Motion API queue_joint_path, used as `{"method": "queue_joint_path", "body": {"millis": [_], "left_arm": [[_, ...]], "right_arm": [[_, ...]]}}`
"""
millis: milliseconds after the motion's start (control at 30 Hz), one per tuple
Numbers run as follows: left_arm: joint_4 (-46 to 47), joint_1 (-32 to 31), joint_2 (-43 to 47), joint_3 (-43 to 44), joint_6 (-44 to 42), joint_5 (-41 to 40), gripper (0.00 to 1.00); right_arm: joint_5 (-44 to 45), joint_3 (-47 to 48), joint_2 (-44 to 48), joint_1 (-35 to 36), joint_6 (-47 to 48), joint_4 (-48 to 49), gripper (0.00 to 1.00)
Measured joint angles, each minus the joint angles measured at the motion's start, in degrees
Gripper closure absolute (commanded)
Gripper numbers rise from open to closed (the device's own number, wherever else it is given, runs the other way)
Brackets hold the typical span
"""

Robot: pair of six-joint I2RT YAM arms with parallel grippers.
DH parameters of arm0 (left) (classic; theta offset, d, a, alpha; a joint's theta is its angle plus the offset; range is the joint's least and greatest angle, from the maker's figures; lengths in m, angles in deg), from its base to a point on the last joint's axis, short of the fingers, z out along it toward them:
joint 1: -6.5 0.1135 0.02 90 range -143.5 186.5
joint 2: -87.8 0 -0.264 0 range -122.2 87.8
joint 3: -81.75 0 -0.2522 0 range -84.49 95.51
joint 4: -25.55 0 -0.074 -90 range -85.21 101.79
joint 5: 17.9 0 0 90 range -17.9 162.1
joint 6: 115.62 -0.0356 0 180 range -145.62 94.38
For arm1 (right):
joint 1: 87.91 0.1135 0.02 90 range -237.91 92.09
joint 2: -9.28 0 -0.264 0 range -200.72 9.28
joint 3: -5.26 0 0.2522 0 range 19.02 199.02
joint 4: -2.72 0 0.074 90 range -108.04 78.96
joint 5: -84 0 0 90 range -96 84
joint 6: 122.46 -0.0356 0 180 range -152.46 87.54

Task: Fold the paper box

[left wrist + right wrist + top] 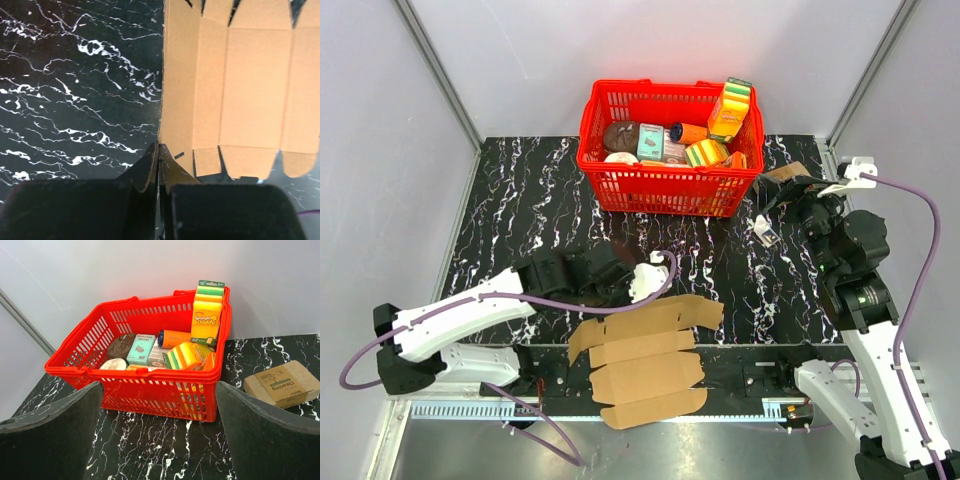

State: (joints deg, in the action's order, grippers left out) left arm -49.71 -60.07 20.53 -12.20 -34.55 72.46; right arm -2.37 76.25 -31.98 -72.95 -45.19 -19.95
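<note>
The paper box (pixel 645 362) is a flat, unfolded brown cardboard die-cut with several flaps. It lies at the table's near edge and partly overhangs it. In the left wrist view the paper box (pixel 240 85) fills the right half. My left gripper (pixel 625 300) is shut, its jaws pinching the sheet's long edge (pixel 160 150). My right gripper (pixel 782 205) is at the far right, well away from the sheet. It is open and empty (pixel 160 440), facing the red basket.
A red basket (pixel 665 190) full of sponges and packets stands at the back centre, also in the right wrist view (pixel 150 390). A small brown printed carton (pixel 790 172) lies right of it (pixel 282 382). White walls enclose the black marble table (pixel 520 200).
</note>
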Motion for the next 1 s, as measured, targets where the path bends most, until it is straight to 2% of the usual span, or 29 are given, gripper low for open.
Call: {"method": "queue_joint_path", "body": {"millis": [200,267,333,400,467,567,767,1000], "left_arm": [[4.7,1.0,-1.7,-3.7,-4.1,-5.1,1.00],[6.3,1.4,-2.3,-4.4,-5.5,-6.3,1.00],[7.6,1.9,-2.5,-4.9,-6.9,-7.2,1.00],[9.2,2.9,-2.5,-5.2,-8.7,-7.8,1.00],[10.5,3.7,-2.5,-5.2,-10.0,-8.3,1.00],[12.2,4.8,-2.5,-5.2,-12.1,-9.2,1.00],[13.7,8.2,-2.5,-5.2,-16.3,-9.2,1.00],[15.0,9.7,-3.7,-5.2,-19.2,-8.1,1.00]], "right_arm": [[-0.6,-1.4,-0.2,0.0,-0.2,-0.5,0.00],[-3.2,-1.7,-0.9,0.0,0.0,-0.6,0.01],[-8.5,-1.7,-2.1,0.0,0.8,-0.4,0.01],[-17.6,-1.6,-4.9,0.0,2.3,-0.1,0.01],[-27.4,-1.5,-9.5,0.0,4.0,0.0,0.01],[-36.5,-0.8,-16.1,0.0,6.6,-1.3,0.01],[-47.3,0.5,-24.7,0.0,12.6,-4.3,0.01],[-55.5,-6.5,-24.7,0.0,19.9,0.5,0.01]]}}
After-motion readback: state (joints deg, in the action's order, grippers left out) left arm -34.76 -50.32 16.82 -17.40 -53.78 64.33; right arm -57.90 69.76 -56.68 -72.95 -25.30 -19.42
